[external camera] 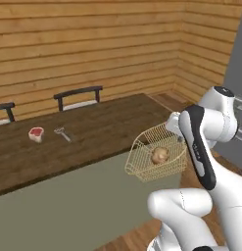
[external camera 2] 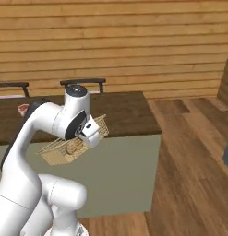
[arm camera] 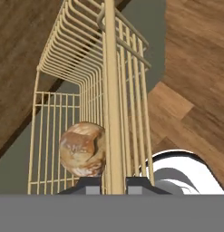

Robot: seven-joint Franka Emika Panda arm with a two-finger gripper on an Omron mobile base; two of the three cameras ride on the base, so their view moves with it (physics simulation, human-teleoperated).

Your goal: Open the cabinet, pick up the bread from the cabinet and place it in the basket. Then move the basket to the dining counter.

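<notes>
The pale gold wire basket (external camera: pixel 142 164) hangs tilted in the air beside the near edge of the dining counter (external camera: pixel 93 132), short of its right end. The round tan bread (external camera: pixel 160 155) lies inside the basket (arm camera: pixel 63 59). My gripper (arm camera: pixel 114 181) is shut on the basket's rim wire, with the bread (arm camera: pixel 82 148) resting just left of the fingers. From the right, the basket (external camera 2: pixel 55 154) with the bread (external camera 2: pixel 73 147) shows half hidden behind my arm, in front of the dining counter (external camera 2: pixel 124 113). The cabinet is out of view.
A red-and-white meat piece (external camera: pixel 36 134) and a small metal utensil (external camera: pixel 62 133) lie on the counter's left part. Two dark chairs (external camera: pixel 78 97) stand behind it against the wooden plank wall. Open wooden floor (external camera 2: pixel 194 152) lies to the right.
</notes>
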